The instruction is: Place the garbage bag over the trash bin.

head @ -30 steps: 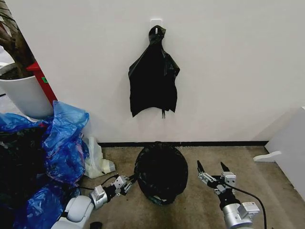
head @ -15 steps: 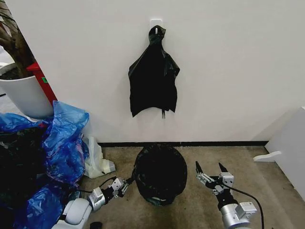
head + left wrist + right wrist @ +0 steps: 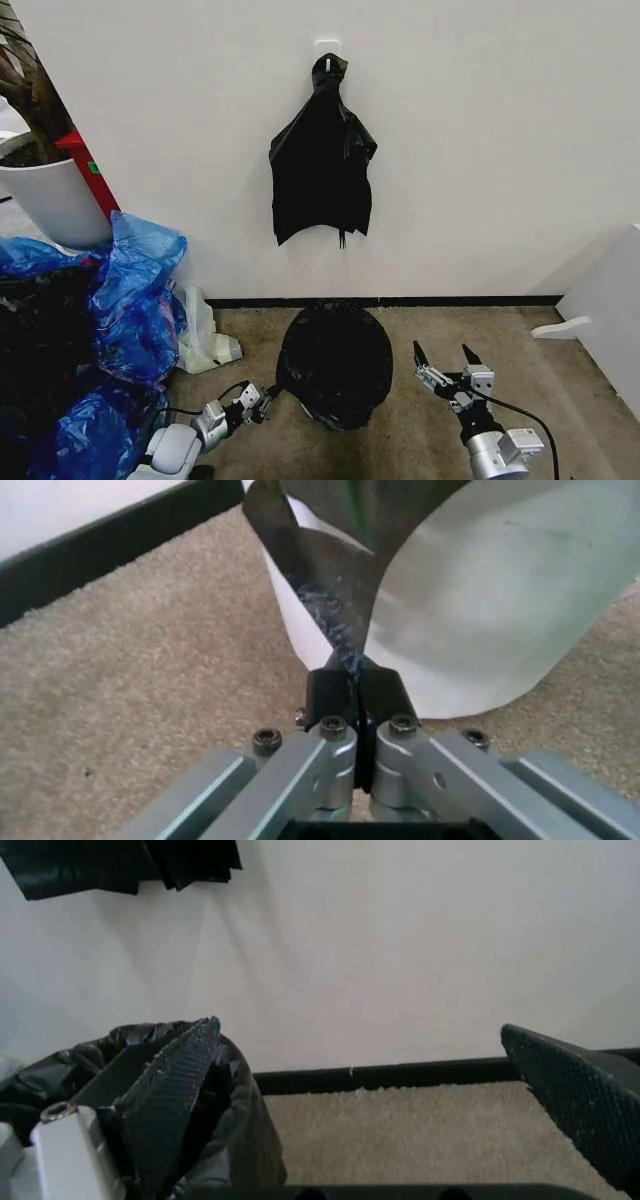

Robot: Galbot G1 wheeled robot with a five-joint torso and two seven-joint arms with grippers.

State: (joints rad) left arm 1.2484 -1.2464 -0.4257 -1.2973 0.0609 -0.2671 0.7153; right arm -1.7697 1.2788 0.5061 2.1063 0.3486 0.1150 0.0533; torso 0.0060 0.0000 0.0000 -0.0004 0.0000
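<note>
Fingers of the left pincer (image 3: 352, 684) are pressed together on a twisted edge of the garbage bag (image 3: 335, 362), low beside the trash bin (image 3: 480, 622) on the carpeted floor (image 3: 420, 330). The film runs up taut from the grip to the bin's rim. To do this step well, the pull should probably go downward and outward, gently, so the hem slides down the cream-white wall without tearing or tipping the light bucket.

On the bin's other side the right pincer (image 3: 447, 364) hangs just beside the bag with its jaws spread wide and nothing between them; it could steady that side if the bucket shifts.

The bag is thin, glossy and black, crinkled, already draped over the bin's mouth and hiding most of it in the head view. The bin's bare, pale wall shows below the stretched strip in the left wrist view. A bunch of spare black bags (image 3: 322, 165) hangs on the wall above.
</note>
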